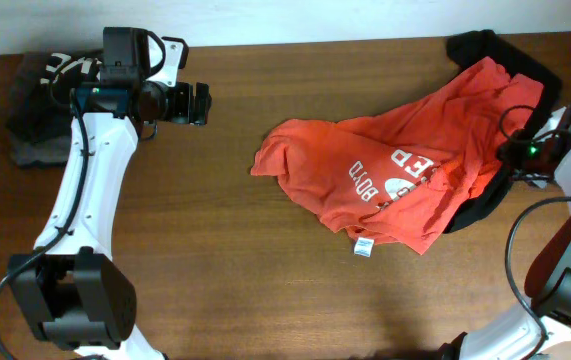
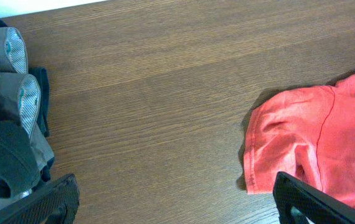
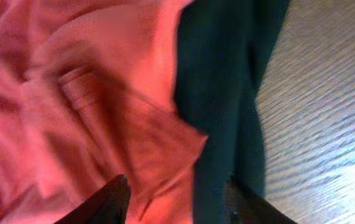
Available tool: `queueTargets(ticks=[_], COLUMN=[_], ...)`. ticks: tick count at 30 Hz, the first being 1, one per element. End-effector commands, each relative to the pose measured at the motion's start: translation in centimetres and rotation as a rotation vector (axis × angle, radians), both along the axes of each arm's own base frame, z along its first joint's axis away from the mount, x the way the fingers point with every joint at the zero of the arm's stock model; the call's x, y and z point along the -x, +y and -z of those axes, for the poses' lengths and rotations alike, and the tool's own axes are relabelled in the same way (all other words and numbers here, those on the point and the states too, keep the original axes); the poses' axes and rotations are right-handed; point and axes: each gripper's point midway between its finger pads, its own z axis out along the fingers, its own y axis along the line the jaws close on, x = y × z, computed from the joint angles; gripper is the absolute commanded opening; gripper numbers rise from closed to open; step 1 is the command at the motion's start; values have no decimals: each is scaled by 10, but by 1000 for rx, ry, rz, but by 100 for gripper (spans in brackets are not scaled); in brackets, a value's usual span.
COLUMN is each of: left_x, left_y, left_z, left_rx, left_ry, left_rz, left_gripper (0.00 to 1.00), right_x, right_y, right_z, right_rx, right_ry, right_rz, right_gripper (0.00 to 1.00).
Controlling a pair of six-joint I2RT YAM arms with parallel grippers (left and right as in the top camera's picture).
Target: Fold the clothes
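- On the counter [image 1: 215,250], the T-shirt [image 1: 385,175] lies crumpled; no fold made yet.
- Empty, the left pincer [image 1: 203,104] gapes wide; the right pincer [image 3: 174,202] straddles shirt cloth, grip impossible to tell.

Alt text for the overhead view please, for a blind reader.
A crumpled red-orange T-shirt with white lettering lies right of centre on a wooden table, its right side overlapping a black garment. The left gripper hangs open over bare wood at upper left, near a pile of dark clothes.
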Motion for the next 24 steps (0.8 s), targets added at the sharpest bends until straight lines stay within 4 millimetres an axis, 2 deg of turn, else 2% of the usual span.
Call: queueTargets(ticks=[1, 8, 13, 15, 21, 22, 23, 24], left_x=[-4, -5, -5, -5, -6, -6, -7, -8], left_y=[-10, -11, -11, -11, -11, -11, -11, -11], left_z=[5, 10, 10, 10, 10, 10, 9, 8], left_rx=[5, 4, 4, 4, 4, 4, 5, 5], left_ry=[8, 19, 19, 19, 15, 13, 8, 4], left_rz=[26, 29, 29, 29, 29, 29, 29, 29], left_gripper=[99, 99, 99, 99, 99, 99, 99, 99], right_x=[-2, -3, -18, -31, -48, -53, -64, -70], right_y=[0, 0, 11, 19, 44, 56, 81, 99], right_z=[19, 34, 24, 8, -37, -51, -77, -93], right_rx=[-21, -34, -89, -133, -185, -191, -205, -216], right_ry=[26, 43, -43, -118, -198, -225, -287, -323], right_rz=[1, 0, -45, -88, -175, -217, -308, -364], right_gripper=[48, 32, 6, 4, 4, 4, 4, 4])
